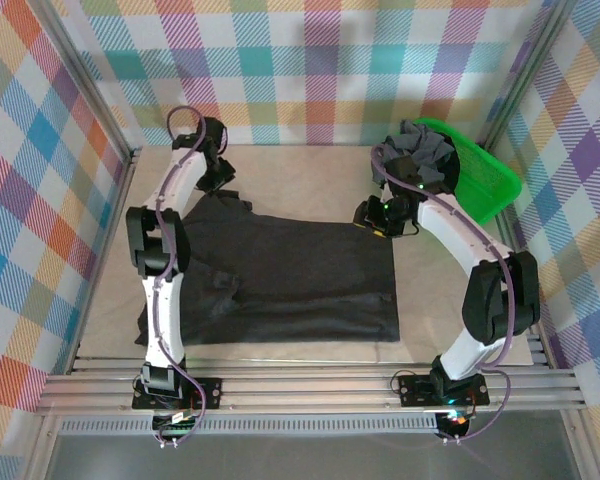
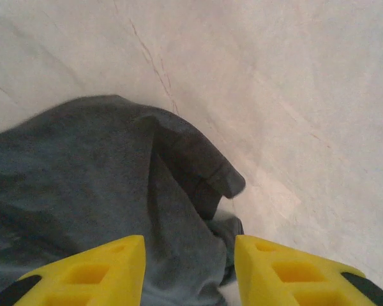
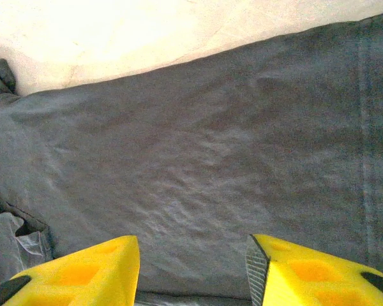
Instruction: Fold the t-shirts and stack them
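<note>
Charcoal t-shirt (image 1: 280,275) lies flat on the bench (image 1: 310,170). Left pincer (image 2: 188,243) over its far left corner, right pincer (image 3: 193,242) over its far right; both part open, holding nothing.

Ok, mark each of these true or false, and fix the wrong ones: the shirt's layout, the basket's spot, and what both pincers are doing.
1. A large dark t-shirt lies spread on the table. True.
2. The green basket sits at the near left corner. False: it stands at the far right, with grey clothing piled in it.
3. The right pincer is clamped on a fold of cloth. False: its jaws stand apart above the flat dark cloth, with nothing between them.
4. The left pincer has its jaws apart above the dark t-shirt's edge. True.
</note>
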### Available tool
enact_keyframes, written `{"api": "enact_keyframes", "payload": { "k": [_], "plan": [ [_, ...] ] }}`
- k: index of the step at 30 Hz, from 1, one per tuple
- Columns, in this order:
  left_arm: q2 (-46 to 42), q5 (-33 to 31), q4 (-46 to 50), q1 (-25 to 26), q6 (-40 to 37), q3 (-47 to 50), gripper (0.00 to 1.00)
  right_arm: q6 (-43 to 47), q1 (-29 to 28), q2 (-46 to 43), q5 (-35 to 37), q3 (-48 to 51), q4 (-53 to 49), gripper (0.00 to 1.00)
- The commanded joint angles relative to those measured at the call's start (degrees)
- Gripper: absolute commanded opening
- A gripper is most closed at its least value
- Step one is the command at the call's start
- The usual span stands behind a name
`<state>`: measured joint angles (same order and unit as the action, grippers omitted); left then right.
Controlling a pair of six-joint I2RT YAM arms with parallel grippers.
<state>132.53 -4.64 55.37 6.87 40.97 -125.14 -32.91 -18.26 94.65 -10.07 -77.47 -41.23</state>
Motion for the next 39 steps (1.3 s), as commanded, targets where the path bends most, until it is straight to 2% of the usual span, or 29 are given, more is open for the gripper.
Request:
{"api": "enact_keyframes", "payload": {
  "k": [1, 8, 16, 31, 36, 39],
  "plan": [
    [2.97, 2.91, -1.33, -0.53, 5.78, -3.25, 0.43, 1.28, -0.09, 0.63, -1.1, -1.17, -1.36, 0.48],
    [5.89, 4.29, -8.19, -0.16, 9.36, -2.96, 0.44, -0.03, -0.11, -1.03, -1.54, 2.79, -0.26, 0.48],
    [7.63, 4.64, -9.73, 0.07, 11.75, -3.0, 0.43, -0.76, -0.11, -1.05, -2.49, 5.05, 0.55, 0.48],
    [13.01, 5.83, -4.88, 0.42, 14.16, -5.08, 0.41, 0.47, 0.07, 1.49, -1.64, 3.05, -0.12, 0.47],
    [15.15, 4.58, 0.35, 0.19, 14.22, -8.36, 0.3, 1.23, 0.27, 2.87, -0.06, 1.07, -0.82, 0.47],
    [14.89, 4.73, 0.49, -0.08, 14.31, -8.26, 0.19, 1.35, 0.3, 3.81, 1.15, 0.08, -0.8, 0.47]
  ]
}}
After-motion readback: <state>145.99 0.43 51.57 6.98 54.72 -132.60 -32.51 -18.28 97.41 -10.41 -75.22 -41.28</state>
